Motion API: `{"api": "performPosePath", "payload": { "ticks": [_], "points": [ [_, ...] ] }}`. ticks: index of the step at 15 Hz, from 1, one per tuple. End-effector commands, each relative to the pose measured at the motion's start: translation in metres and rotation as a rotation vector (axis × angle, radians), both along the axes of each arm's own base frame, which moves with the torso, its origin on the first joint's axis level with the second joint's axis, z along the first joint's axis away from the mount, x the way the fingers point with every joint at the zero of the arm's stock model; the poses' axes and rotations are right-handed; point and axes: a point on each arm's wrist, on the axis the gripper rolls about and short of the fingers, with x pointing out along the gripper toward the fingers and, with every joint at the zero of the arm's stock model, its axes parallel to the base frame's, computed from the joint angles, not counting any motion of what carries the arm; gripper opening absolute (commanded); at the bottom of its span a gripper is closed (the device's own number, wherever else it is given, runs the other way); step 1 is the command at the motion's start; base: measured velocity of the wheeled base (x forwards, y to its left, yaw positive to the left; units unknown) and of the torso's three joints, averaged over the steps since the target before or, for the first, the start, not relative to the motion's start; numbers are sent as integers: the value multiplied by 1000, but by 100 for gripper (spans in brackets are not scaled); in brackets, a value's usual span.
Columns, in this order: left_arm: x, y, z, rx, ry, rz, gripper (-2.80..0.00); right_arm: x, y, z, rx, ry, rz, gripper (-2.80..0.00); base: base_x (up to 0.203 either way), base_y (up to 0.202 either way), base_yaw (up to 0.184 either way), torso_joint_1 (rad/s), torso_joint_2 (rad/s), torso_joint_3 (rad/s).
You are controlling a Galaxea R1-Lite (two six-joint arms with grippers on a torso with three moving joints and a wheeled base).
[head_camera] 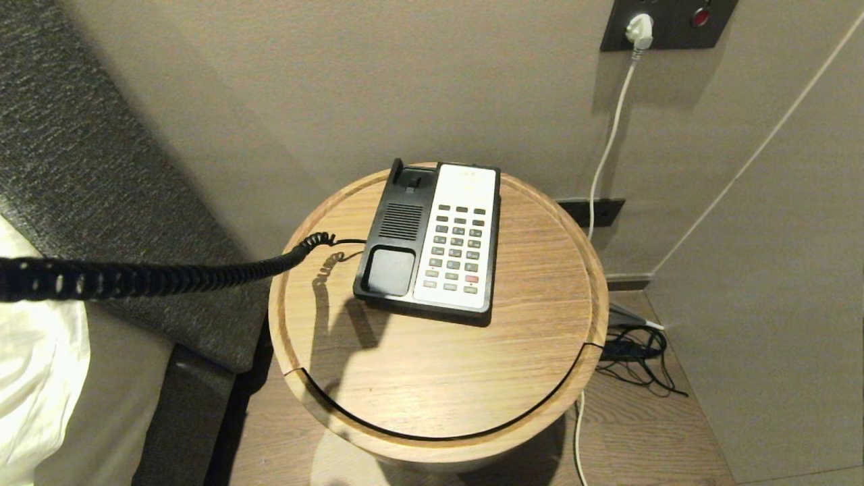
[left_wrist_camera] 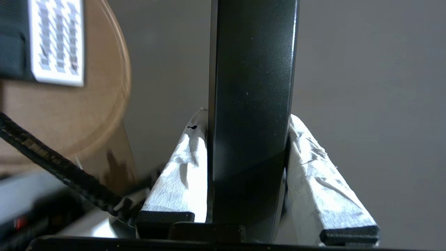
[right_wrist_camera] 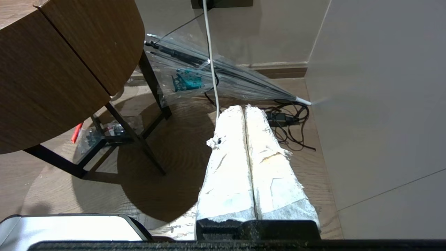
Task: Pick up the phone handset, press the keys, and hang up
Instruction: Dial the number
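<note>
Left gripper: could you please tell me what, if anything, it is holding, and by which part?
The left gripper holds the phone handset, its fingers clamped on the two sides of the slim black body. The right gripper holds nothing.

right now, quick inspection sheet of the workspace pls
surface: round wooden table, phone base on it, cradle empty
job's things: phone handset off the base, clamped in left gripper
clutter: clear umbrella on floor by the table
grippers: left shut on handset; right gripper shut, empty, low beside the table
cables: coiled cord stretched left; white cable from wall socket
surroundings: bed edge, beige walls
</note>
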Motion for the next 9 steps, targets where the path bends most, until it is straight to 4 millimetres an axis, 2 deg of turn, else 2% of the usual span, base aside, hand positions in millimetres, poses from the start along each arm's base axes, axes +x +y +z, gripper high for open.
{"api": "performPosePath", "payload": {
  "ticks": [1, 4, 9],
  "points": [
    [-14, 13, -11, 21, 27, -39, -280, 0, 0, 0, 0, 1, 1, -280, 0, 0, 0, 0, 0, 0],
    [-9, 9, -22, 52, 74, -47, -280, 0, 0, 0, 0, 1, 1, -280, 0, 0, 0, 0, 0, 0],
    [-2, 4, -20, 43, 68, -38, -280, 0, 0, 0, 0, 1, 1, -280, 0, 0, 0, 0, 0, 0]
  ]
}}
